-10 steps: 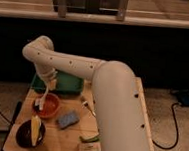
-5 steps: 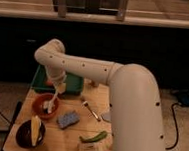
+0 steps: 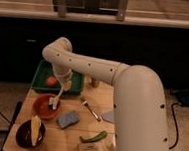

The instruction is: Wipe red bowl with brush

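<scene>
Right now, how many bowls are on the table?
2. The red bowl sits left, under the gripper holding the brush; the dark bowl at the front-left corner. The arm may hide more.

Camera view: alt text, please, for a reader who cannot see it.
The gripper holds the brush with its head down at the right side of the red bowl, which sits on a wooden table. A dark bowl, blue sponge and green tray lie nearby.

One red bowl (image 3: 40,106); one dark bowl (image 3: 20,137); one brush (image 3: 56,99); one sponge (image 3: 68,119); one gripper (image 3: 62,86), above the red bowl.
</scene>
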Robot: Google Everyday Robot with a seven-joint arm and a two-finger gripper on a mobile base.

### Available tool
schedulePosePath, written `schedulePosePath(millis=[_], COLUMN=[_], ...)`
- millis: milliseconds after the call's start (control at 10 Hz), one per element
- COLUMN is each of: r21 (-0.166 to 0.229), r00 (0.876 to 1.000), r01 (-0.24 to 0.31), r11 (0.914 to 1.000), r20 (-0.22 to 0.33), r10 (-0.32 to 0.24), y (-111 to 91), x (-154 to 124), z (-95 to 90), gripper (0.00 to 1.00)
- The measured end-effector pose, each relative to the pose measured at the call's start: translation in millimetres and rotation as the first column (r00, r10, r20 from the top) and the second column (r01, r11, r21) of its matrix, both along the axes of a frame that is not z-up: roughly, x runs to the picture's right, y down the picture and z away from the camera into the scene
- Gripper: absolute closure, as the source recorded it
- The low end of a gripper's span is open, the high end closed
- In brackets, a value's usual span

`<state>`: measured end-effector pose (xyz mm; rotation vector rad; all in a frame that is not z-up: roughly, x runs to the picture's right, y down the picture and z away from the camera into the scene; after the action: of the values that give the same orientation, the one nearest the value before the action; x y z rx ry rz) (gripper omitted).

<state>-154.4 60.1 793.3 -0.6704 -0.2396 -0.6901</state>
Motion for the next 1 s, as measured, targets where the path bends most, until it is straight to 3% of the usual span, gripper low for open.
schedulePosePath(millis=[500, 800, 1000], r21=[0.003, -0.012, -0.023], r00=[0.994, 0.988, 0.989], r01=[0.07, 0.11, 0.108], r11=[0.9975, 0.9939, 0.9939], r20=[0.078, 0.109, 0.105], r10=[-0.07, -0.108, -0.105], y=[-0.7, 13.8, 21.2], x=[-75.1, -74.3, -49.7], z=[-2.7, -13.2, -16.3], gripper=[1.0, 1.0, 1.0])
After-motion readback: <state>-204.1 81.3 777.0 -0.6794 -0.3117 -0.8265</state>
